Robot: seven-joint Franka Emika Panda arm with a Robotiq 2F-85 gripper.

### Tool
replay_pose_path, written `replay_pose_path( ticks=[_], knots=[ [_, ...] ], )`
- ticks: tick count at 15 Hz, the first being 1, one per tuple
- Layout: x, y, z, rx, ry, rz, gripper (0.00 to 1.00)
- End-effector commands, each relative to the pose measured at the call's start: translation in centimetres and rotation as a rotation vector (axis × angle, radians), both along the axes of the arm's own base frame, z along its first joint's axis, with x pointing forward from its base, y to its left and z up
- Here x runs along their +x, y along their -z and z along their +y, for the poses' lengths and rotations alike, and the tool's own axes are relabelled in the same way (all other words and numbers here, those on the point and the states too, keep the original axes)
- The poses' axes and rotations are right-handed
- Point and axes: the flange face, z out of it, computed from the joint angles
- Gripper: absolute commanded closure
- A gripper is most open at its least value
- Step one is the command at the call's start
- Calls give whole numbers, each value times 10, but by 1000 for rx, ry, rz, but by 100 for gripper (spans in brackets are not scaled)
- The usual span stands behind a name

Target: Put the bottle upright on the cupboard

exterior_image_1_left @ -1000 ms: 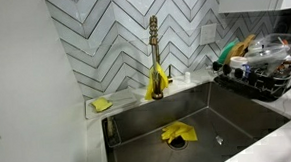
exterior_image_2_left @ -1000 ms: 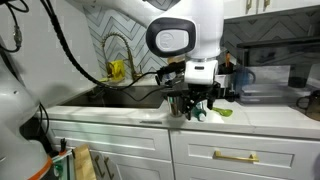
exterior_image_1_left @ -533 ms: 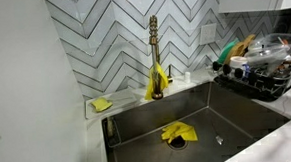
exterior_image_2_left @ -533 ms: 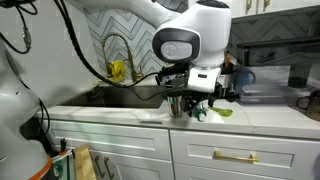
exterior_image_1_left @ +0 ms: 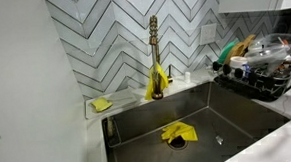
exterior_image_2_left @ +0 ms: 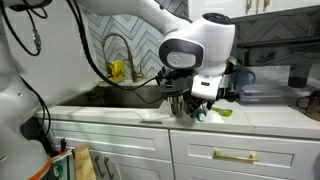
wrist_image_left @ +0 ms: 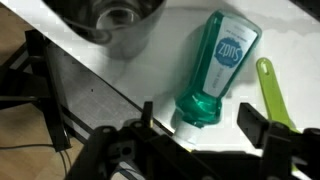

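Note:
A translucent green bottle [wrist_image_left: 212, 68] with a white cap lies on its side on the white countertop. Its cap end points toward my gripper [wrist_image_left: 200, 125]. The gripper is open, with one finger on each side of the cap end, and is not closed on it. In an exterior view the gripper [exterior_image_2_left: 195, 108] hangs low over the counter, with a bit of the green bottle [exterior_image_2_left: 201, 114] showing below it. The gripper is out of sight in the exterior view over the sink.
A metal cup [wrist_image_left: 112, 22] stands next to the bottle, and a green utensil [wrist_image_left: 272, 92] lies on its other side. A sink [exterior_image_1_left: 188, 129] holds a yellow cloth [exterior_image_1_left: 178, 133], behind it is a brass faucet [exterior_image_1_left: 154, 55], and beside it a loaded dish rack [exterior_image_1_left: 260, 70].
The arm's wrist has shifted down and a little right, bringing the gripper lower over the bottle. The sink view is unchanged.

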Motion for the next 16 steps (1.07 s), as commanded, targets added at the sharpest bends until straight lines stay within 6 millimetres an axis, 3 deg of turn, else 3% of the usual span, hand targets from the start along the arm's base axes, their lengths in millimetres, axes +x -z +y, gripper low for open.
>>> replay_pose_path(
  ticks=[1, 3, 6, 10, 11, 13, 14, 16],
  knots=[
    [9, 9, -2, 29, -3, -12, 34],
    [12, 11, -2, 39, 2, -16, 38],
    [14, 13, -4, 42, 9, -19, 34],
    [16, 16, -5, 38, 11, -10, 42],
    [16, 16, -5, 39, 11, -11, 58],
    [16, 16, -6, 38, 12, -9, 74],
    [16, 15, -7, 36, 14, -9, 79],
    [16, 15, -10, 33, 21, -7, 79]
  ],
)
